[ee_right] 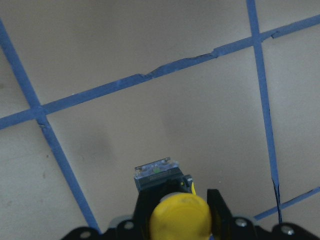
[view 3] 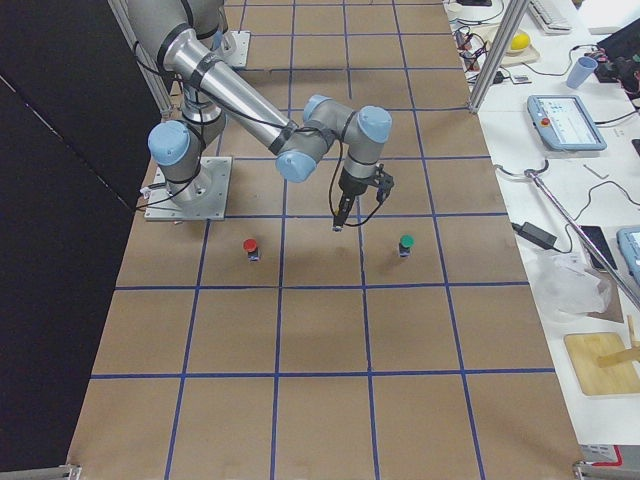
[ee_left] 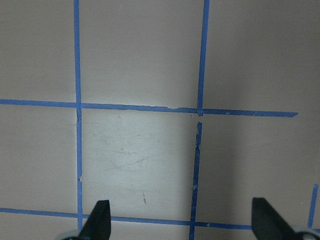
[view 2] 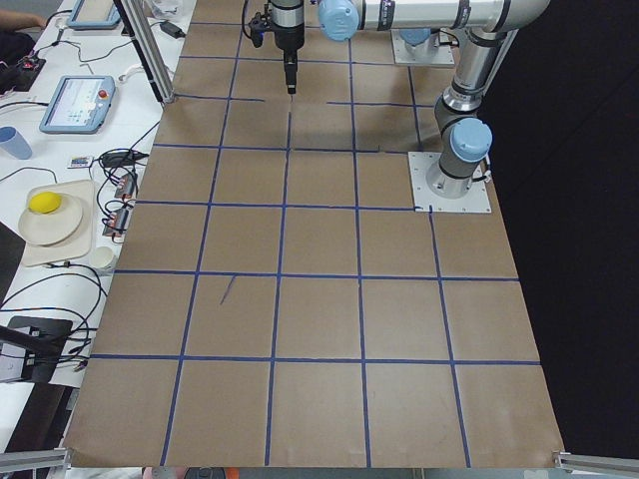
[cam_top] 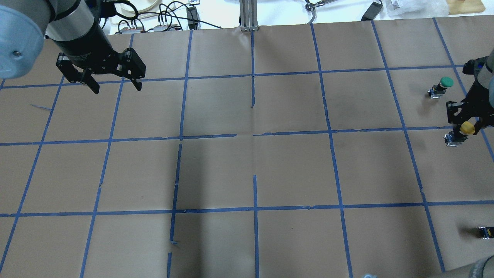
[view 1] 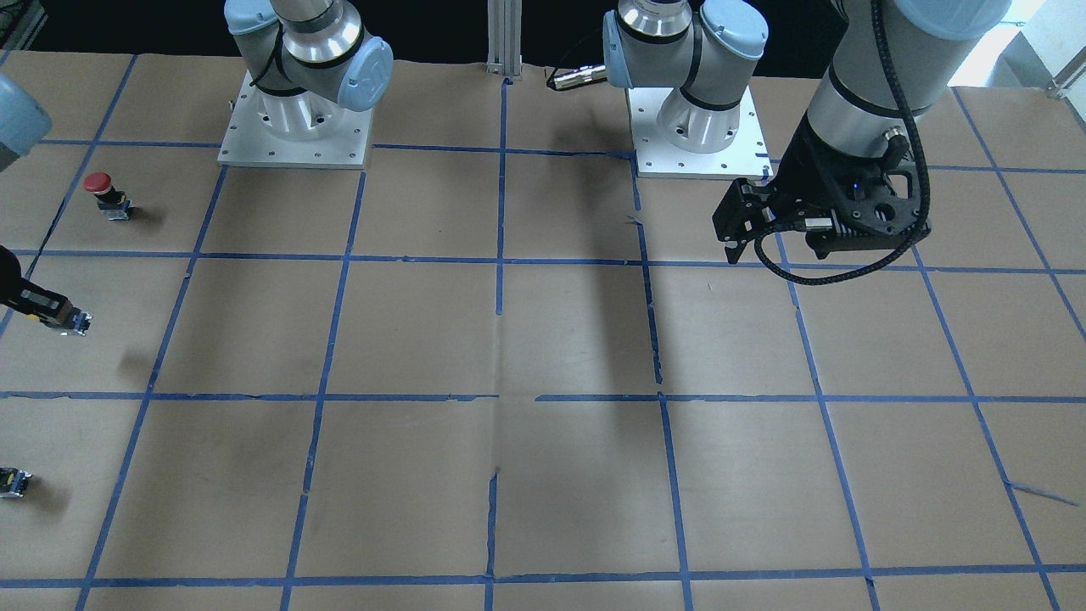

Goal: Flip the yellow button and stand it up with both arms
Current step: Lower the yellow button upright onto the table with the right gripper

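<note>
Surface: brown paper table point(cam_top: 247, 173) ruled into squares by blue tape, with cables and clutter past its far edge.
Yellow button: the yellow button point(ee_right: 176, 214) sits in the right gripper point(cam_top: 467, 124), at the robot's far right edge of the table. Its shadow lies apart from it in the front-facing view, so I judge it to be off the paper.
Right claw: closed narrow on the button, with a finger on each side just under the yellow cap.
Left claw: the left gripper point(cam_top: 117, 88) is spread wide and holds nothing. It hovers over the far left squares.
Long axis: the cap lies toward the right wrist. The grey terminal end sticks out past the fingertips, slanting down toward the paper.
Key relation: the button is well apart from the left claw, across nearly the whole table and toward the robot's right. The right arm has it, so any hand-over needs the two arms brought together. The free terminal end is the part the open claw could take.
Bystanders: a red-capped button point(view 1: 102, 191) and a green-capped button point(cam_top: 444, 83) stand upright near the right arm. The red-capped one stands closer to the robot.
</note>
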Motion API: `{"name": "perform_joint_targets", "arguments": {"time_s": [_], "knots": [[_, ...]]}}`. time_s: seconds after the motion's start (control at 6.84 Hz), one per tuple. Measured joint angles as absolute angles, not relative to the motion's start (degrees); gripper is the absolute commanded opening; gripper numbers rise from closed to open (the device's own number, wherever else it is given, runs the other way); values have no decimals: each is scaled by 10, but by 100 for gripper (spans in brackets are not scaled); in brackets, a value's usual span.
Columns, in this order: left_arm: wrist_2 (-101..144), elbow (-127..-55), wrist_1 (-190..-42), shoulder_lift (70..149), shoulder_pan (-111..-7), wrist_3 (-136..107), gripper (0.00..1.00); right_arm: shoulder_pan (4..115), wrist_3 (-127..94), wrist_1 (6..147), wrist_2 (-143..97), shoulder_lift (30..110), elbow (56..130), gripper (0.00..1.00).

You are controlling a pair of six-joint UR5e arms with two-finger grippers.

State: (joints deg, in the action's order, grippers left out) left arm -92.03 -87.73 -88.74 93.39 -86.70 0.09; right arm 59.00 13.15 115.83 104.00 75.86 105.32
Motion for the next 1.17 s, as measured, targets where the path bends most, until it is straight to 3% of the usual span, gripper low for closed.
{"name": "perform_joint_targets", "arguments": {"time_s": [0.58,0.73,0.88,1.17], "knots": [[-916,-877,-884,933,-866,1,100,566,158,1211,1037,711,1058,5],[-916,-877,-884,931,-866,1,100,566,159,1217,1041,706,1064,43],[-916,-878,-884,927,-867,1,100,565,160,1219,1045,704,1068,99],[-915,-878,-885,922,-867,0,100,566,162,1219,1048,700,1067,100]]}}
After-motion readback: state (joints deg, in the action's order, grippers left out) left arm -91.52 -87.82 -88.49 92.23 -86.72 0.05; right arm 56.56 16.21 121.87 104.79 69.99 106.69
